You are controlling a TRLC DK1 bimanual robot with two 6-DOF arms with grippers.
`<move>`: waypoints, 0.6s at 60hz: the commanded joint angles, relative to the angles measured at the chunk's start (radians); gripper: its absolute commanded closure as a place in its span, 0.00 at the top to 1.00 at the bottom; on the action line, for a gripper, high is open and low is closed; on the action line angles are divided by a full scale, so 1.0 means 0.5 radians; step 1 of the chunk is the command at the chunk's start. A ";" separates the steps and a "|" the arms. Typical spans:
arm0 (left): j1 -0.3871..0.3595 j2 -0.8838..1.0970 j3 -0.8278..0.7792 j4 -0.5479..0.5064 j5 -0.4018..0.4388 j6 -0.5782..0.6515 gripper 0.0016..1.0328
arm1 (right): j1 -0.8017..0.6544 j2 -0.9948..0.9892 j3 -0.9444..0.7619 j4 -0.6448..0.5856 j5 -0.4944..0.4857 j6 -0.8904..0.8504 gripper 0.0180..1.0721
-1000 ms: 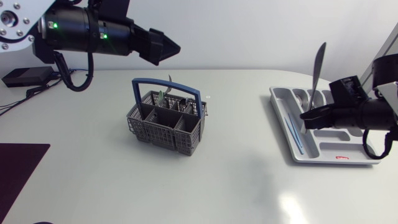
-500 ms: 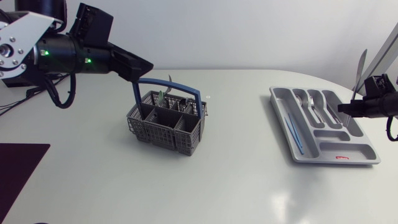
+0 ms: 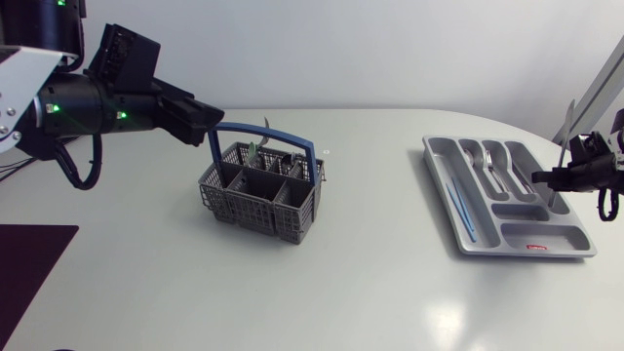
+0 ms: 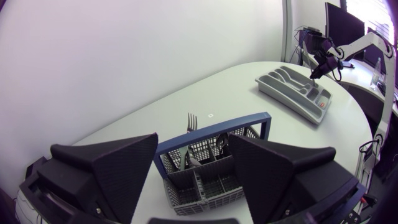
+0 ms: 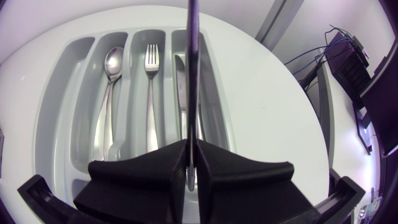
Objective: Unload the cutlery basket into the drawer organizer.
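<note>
My right tool (image 3: 546, 177) is clamped narrow on a knife (image 3: 564, 146), one finger on each flat side, as my right wrist view shows (image 5: 191, 149). The knife stands nearly upright, leaning a little, at the right side of the drawer organizer (image 3: 487, 239), which lies on the tabletop (image 3: 370, 283) near its right end. From the wrist, the blade (image 5: 193, 74) rises above the fingers, in front of the compartment where the other knife (image 5: 181, 87) lies. A fork (image 5: 150, 68) fills the next compartment and a spoon (image 5: 111, 68) the one after it. A thin blue piece (image 3: 456, 207) lies in the long slot on the organizer's left side.

My left tool (image 3: 200, 122) is spread wide with nothing between its fingers. It hangs above the tabletop just beside the blue handle (image 3: 263, 132) of the cutlery basket (image 3: 255, 200), at the basket's left rear. In my left wrist view the basket (image 4: 211, 183) sits ahead of and below the open fingers (image 4: 106, 165), with a standing fork (image 4: 191, 121) upright at its far side, tines up, and more cutlery in its rear pockets. The basket is well apart from the organizer. A dark mat (image 3: 29, 263) covers the tabletop's near left corner.
</note>
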 commanded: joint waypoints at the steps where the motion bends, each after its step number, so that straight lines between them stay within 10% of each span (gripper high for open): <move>1: 0.038 -0.045 -0.090 0.039 -0.016 0.061 0.78 | 0.003 0.093 0.076 0.056 0.053 -0.014 0.05; 25: 0.179 -0.082 -0.255 0.128 -0.016 0.079 0.78 | 0.083 0.427 0.309 0.050 0.213 0.026 0.09; 36: 0.268 -0.122 -0.323 0.135 -0.010 0.116 0.78 | 0.107 0.458 0.358 0.044 0.274 0.050 0.39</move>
